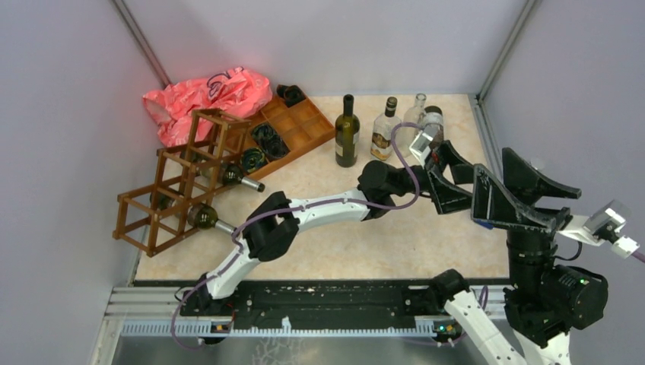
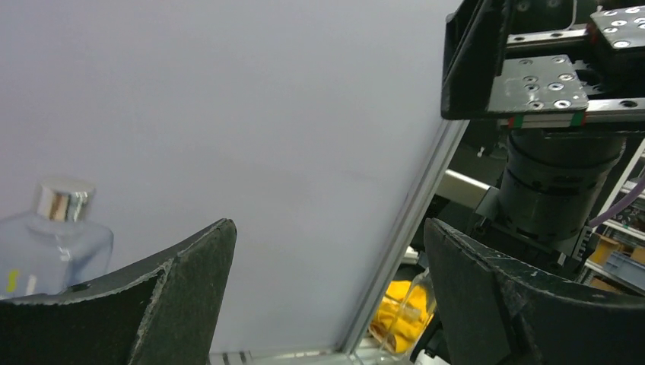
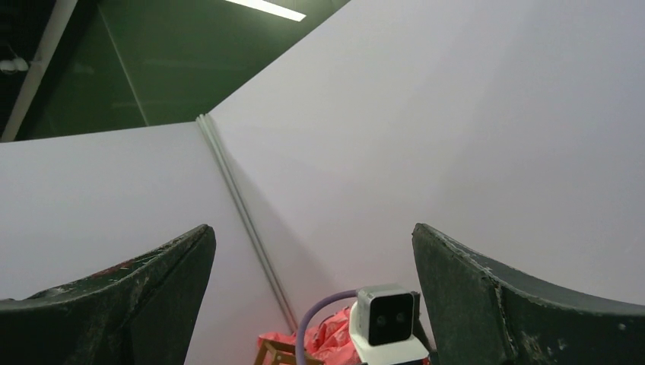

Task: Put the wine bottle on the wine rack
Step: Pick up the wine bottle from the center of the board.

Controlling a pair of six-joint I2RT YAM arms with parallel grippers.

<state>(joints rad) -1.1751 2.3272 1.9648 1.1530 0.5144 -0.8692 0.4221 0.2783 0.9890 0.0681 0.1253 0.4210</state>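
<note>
Left end effector and right end effector gape wide, empty. No grasp yet; next, one must straddle the upright wine bottle, bound for the rack.

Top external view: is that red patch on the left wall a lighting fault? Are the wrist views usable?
Top external: sharp, evenly lit; the red on the left wall looks like colour bounced off the pink bag. Left wrist: sharp, the clear bottle readable, no glare. Right wrist: aimed at bare walls; the ceiling light at the top edge does not flare.
</note>
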